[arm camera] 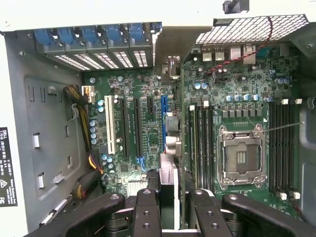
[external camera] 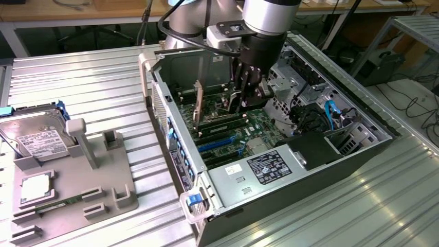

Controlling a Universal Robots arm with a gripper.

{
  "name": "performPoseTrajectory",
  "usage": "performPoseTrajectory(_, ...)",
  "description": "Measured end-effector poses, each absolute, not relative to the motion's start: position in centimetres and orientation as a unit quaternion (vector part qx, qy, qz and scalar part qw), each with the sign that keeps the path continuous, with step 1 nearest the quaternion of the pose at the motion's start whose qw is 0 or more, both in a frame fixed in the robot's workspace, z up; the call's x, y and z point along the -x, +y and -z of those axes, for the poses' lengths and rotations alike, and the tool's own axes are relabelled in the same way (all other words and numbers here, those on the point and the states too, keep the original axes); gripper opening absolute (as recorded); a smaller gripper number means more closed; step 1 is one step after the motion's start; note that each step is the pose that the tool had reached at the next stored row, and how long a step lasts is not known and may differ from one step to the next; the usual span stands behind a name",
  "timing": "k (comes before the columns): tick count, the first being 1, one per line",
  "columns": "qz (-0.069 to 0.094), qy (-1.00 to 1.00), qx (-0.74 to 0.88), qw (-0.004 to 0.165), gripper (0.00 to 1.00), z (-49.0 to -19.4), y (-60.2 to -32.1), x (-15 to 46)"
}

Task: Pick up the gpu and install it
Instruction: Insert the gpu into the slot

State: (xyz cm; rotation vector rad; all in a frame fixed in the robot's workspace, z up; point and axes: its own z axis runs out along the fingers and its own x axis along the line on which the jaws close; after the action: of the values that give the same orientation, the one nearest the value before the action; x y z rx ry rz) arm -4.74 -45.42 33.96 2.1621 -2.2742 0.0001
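Observation:
The gpu [arm camera: 168, 174] stands on edge between my fingers, its silver bracket [arm camera: 171, 67] pointing at the case's rear slot openings. It hangs just beside the blue slot [arm camera: 162, 111] on the green motherboard [arm camera: 237, 89]. My gripper [arm camera: 171, 186] is shut on the gpu, one black finger [arm camera: 147, 200] on each side of it. In the exterior view, my gripper [external camera: 245, 100] reaches down inside the open computer case [external camera: 175, 154], and the gpu [external camera: 200, 103] shows as a thin upright card on the exterior view's left of the fingers.
The empty CPU socket [arm camera: 242, 155] and memory slots [arm camera: 202, 143] lie beside the card. A power supply [external camera: 274, 167] and blue cables [external camera: 332, 116] crowd the case. A hard drive [external camera: 38, 136] and a RAM stick [external camera: 58, 206] rest on the grey fixture [external camera: 103, 180] outside.

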Motion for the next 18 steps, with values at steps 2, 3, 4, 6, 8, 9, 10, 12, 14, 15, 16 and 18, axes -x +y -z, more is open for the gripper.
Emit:
performPoseTrajectory(2,0.000,-0.725,-0.689,0.002,0.28,-33.8,-45.4,4.7)
performPoseTrajectory(3,0.000,-0.725,-0.689,0.002,0.28,-33.8,-45.4,4.7)
performPoseTrajectory(4,0.000,-0.725,-0.689,0.002,0.28,-33.7,-45.4,4.7)
performPoseTrajectory(6,0.000,-0.725,-0.689,0.002,0.28,-33.6,-45.4,4.7)
performPoseTrajectory(8,0.000,-0.725,-0.689,0.002,0.28,-33.5,-45.4,4.7)
performPoseTrajectory(9,0.000,-0.725,-0.689,0.002,0.28,-33.5,-45.4,4.7)
performPoseTrajectory(10,0.000,-0.725,-0.689,0.002,0.28,-33.4,-45.4,4.7)
performPoseTrajectory(12,0.000,-0.725,-0.689,0.002,0.28,-33.3,-45.4,4.7)
performPoseTrajectory(14,0.000,-0.725,-0.689,0.001,0.28,-32.8,-45.4,4.7)
performPoseTrajectory(15,0.000,-0.725,-0.689,0.001,0.28,-31.8,-45.4,4.8)
performPoseTrajectory(16,-0.006,-0.725,-0.689,0.007,0.28,-30.6,-45.4,4.8)
performPoseTrajectory(18,-0.010,-0.726,-0.687,0.011,0.28,-30.0,-45.4,4.8)
